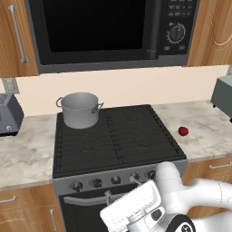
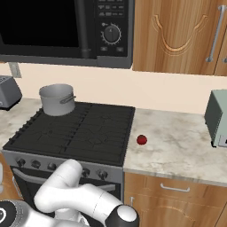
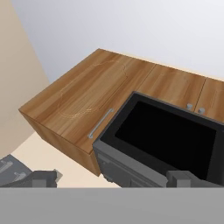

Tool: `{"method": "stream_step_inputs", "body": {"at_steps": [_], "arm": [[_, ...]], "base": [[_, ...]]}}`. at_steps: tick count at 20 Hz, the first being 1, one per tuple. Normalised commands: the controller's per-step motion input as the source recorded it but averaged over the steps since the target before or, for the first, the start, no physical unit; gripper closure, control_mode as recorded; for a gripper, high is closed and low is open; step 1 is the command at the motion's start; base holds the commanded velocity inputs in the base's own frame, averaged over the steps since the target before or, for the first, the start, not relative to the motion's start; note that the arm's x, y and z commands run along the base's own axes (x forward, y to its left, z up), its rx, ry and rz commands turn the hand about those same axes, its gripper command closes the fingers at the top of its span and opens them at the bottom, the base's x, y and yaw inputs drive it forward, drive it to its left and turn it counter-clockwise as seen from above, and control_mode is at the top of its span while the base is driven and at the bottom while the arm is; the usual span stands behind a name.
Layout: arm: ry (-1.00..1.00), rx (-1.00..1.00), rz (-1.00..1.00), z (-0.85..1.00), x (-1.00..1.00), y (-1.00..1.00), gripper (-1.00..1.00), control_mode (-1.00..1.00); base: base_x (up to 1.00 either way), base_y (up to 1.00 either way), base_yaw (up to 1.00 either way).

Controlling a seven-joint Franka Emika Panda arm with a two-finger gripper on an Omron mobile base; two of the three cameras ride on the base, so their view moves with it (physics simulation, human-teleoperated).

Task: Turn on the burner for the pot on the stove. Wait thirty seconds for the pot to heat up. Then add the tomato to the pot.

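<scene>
My pincer (image 3: 111, 178) is spread wide, holding nothing, its tips cut off low. My arm hides some stove (image 1: 118, 138) knobs; pot (image 1: 80, 109) interior unreadable; tomato (image 1: 183, 131) sits on the counter (image 1: 206, 131).

pot (image 1: 80, 110) on stove (image 1: 118, 136) (rear-left); tomato (image 1: 183, 131) right

Hand view, rolled steeply. Gripper (image 3: 111, 179): two dark fingertips at the bottom edge, one at left (image 3: 40, 178), one at right (image 3: 183, 178), standing wide apart with nothing between them. Beyond them, the black microwave (image 3: 168, 140), its dark door window facing the camera. Wooden wall cabinet (image 3: 92, 96) directly beside it, with a slim metal bar handle (image 3: 100, 123). Grey toaster (image 3: 11, 168) at lower left. Beige wall (image 3: 17, 83) at left.
</scene>
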Motion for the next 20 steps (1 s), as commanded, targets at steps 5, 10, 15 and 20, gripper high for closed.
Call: {"method": "stream_step_inputs", "body": {"at_steps": [5, 10, 15, 20], "arm": [[0.0, 0.0, 0.0, 0.0, 0.0, 0.0, -1.0, -1.0], [0.0, 0.0, 0.0, 0.0, 0.0, 0.0, -1.0, -1.0], [0.0, 0.0, 0.0, 0.0, 0.0, 0.0, -1.0, -1.0], [0.0, 0.0, 0.0, 0.0, 0.0, 0.0, -1.0, -1.0]], "base": [[0.0, 0.0, 0.0], [0.0, 0.0, 0.0], [0.0, 0.0, 0.0], [0.0, 0.0, 0.0]]}}
